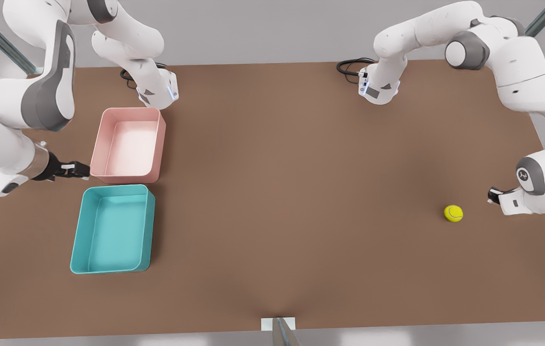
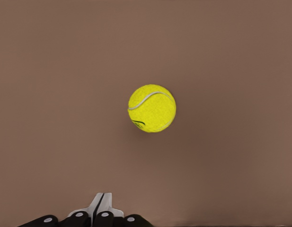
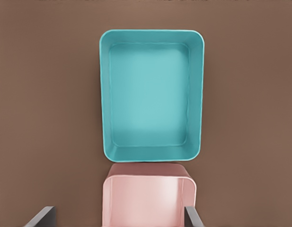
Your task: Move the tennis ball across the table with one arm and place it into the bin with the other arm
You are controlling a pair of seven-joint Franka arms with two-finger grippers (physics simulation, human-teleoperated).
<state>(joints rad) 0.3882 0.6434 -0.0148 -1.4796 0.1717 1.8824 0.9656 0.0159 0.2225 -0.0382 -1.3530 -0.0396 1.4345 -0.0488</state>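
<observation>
The yellow-green tennis ball [image 1: 453, 213] rests on the brown table [image 1: 277, 192] near the front view's right edge. My left gripper [image 1: 493, 196] hovers just beside it, toward that edge, not touching. In the left wrist view the ball [image 2: 152, 108] lies ahead of the left gripper [image 2: 101, 202], whose fingers are pressed together, shut and holding nothing. The teal bin [image 1: 111, 230] sits at the front view's left. My right gripper [image 1: 78, 169] waits above the table, next to the pink tray and near the bin's [image 3: 150, 94] far end. The right gripper [image 3: 118, 210] is open with nothing in it.
A pink tray [image 1: 128, 144] of similar shape stands directly behind the bin, almost touching it, and the right wrist view has the pink tray [image 3: 148, 198] too. Both arm bases and black cables [image 1: 349, 65] line the table's far edge. A metal post [image 1: 279, 330] stands at the near edge.
</observation>
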